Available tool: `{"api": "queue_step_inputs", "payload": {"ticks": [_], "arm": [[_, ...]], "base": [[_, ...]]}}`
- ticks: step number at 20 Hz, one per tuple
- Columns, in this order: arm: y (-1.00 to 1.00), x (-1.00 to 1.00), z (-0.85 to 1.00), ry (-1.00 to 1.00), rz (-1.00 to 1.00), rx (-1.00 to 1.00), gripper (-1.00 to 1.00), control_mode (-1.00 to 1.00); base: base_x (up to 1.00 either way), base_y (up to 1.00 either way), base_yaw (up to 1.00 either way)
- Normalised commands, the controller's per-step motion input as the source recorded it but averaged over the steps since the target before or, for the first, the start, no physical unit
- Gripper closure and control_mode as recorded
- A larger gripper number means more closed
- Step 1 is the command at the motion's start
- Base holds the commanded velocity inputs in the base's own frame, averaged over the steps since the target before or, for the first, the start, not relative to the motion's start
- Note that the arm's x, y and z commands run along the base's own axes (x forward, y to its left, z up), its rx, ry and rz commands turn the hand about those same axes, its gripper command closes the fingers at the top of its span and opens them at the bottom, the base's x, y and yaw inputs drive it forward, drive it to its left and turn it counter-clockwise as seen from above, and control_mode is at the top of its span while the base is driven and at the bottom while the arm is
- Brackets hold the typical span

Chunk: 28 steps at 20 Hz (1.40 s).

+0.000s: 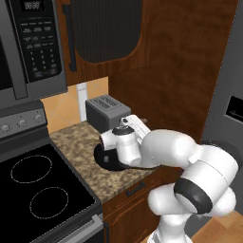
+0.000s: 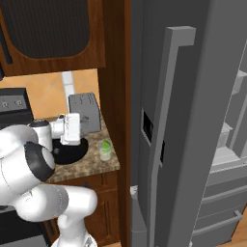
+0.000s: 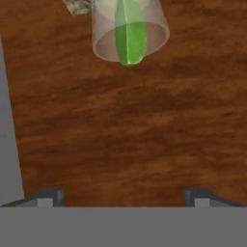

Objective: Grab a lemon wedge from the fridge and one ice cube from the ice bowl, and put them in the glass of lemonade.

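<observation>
End effector [image 3: 123, 195] stands wide and empty; lemon wedge [image 3: 130, 36] sits in the glass of lemonade [image 3: 129, 29]; next, judging by that, the ice bowl [image 2: 72, 150].

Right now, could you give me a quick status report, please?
Gripper open, empty. Lemon wedge in the glass. Ice bowl under the arm, ice still to fetch. Nothing in the way.
</observation>
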Motion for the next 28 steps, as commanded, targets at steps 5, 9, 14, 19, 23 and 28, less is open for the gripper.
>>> {"api": "queue_step_inputs", "payload": {"ticks": [5,9,14,19,23,28], "arm": [[0.29,-1.00,0.91,-0.27,0.00,0.02,-1.00,-1.00],[0.58,-1.00,0.91,-0.15,0.00,0.10,-1.00,-1.00],[0.71,-1.00,0.72,-0.02,-0.01,0.11,-1.00,-1.00],[0.78,-1.00,0.33,0.04,-0.01,0.08,-1.00,-1.00],[0.81,-1.00,0.14,0.05,-0.01,0.07,-1.00,-1.00],[0.86,-1.00,0.15,0.08,0.00,0.04,-1.00,-1.00]], "base": [[0.00,0.00,0.00],[0.00,0.00,0.00],[0.00,0.00,0.00],[0.00,0.00,0.00],[0.00,0.00,0.00],[0.00,0.00,0.00]]}}
